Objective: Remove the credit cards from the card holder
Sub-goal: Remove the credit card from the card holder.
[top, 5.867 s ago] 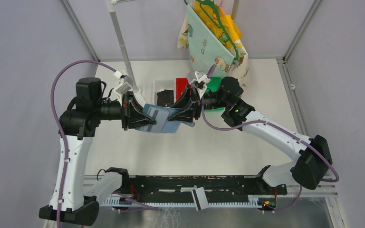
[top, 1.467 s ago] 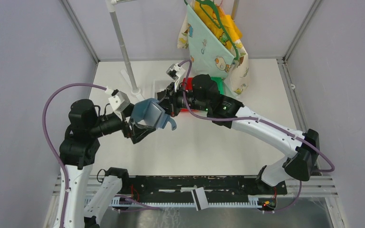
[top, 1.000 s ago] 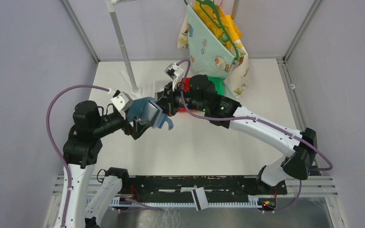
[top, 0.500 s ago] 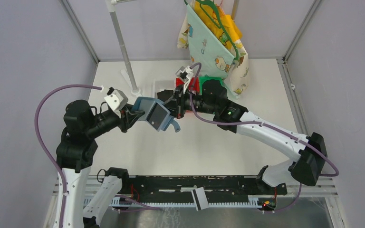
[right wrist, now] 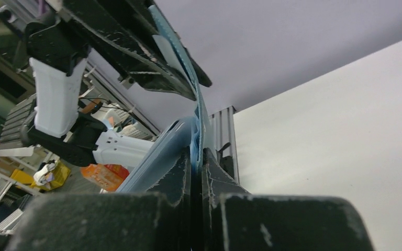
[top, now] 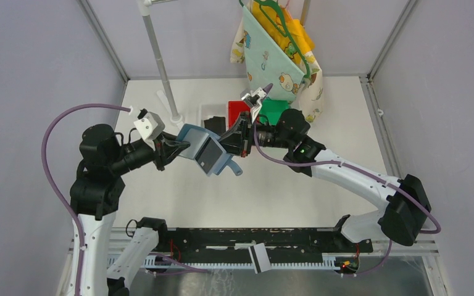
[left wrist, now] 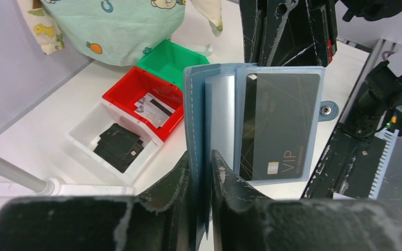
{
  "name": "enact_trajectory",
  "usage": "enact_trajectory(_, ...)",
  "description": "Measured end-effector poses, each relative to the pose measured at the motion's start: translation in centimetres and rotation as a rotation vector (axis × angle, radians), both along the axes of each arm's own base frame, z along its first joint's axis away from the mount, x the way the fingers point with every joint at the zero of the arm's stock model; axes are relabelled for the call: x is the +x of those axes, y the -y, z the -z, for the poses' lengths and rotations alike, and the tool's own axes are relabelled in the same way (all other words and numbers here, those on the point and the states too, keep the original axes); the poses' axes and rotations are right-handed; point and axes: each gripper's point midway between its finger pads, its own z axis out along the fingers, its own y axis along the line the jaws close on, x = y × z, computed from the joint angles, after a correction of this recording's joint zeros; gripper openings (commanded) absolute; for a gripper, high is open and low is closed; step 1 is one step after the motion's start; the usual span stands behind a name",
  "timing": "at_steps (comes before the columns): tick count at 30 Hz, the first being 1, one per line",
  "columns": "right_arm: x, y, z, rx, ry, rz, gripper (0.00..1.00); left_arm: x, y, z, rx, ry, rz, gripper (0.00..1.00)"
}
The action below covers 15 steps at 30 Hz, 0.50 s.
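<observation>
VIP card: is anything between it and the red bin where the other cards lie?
Only the right gripper: shut on the card holder, it sits between the VIP card and the red bin in the top view.

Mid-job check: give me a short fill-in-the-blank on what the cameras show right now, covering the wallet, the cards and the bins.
The card holder is gripped in the air by ____ grippers, the left gripper and the right gripper.
The dark card in its open pocket carries the letters ____.
The bin holding the pale cards is coloured ____.
The tray with the black flat pieces is coloured ____.
Missing words: both, VIP, red, white.
</observation>
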Motion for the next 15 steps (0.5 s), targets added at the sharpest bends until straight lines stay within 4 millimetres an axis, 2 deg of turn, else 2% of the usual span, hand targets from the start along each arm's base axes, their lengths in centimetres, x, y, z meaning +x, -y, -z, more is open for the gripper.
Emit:
enact_trajectory(3,-0.8,0.1,-0.5,0.030,0.007,-0.043,0.00,0.0,0.4,0.0,-0.015,-0.024,0.025,0.43)
enact_trajectory(4,-1.0,0.2,-0.7,0.038,0.009,-0.054,0.00,-0.2,0.6,0.0,-0.022,-0.035,0.038,0.45)
enact_trajectory(5,-1.2,0.2,-0.9,0.050,0.014,-0.065,0.00,-0.4,0.8,0.1,-0.029,-0.047,0.055,0.43)
enact_trajectory(7,-1.7,0.3,-1.4,0.075,0.025,-0.086,0.02,-0.9,1.4,0.3,-0.047,-0.081,0.102,0.26)
enact_trajectory(9,-2.0,0.4,-1.8,0.093,0.037,-0.101,0.11,-1.5,1.9,0.3,-0.061,-0.115,0.148,0.06)
enact_trajectory(10,-2.1,0.5,-2.0,0.099,0.042,-0.105,0.16,-1.8,2.1,0.3,-0.067,-0.129,0.172,0.02)
enact_trajectory(13,-2.0,0.8,-2.1,0.110,0.054,-0.111,0.43,-2.4,2.5,-0.1,-0.075,-0.154,0.211,0.02)
enact_trajectory(15,-1.9,1.1,-2.0,0.111,0.060,-0.117,0.57,-2.7,2.5,-0.2,-0.072,-0.158,0.218,0.02)
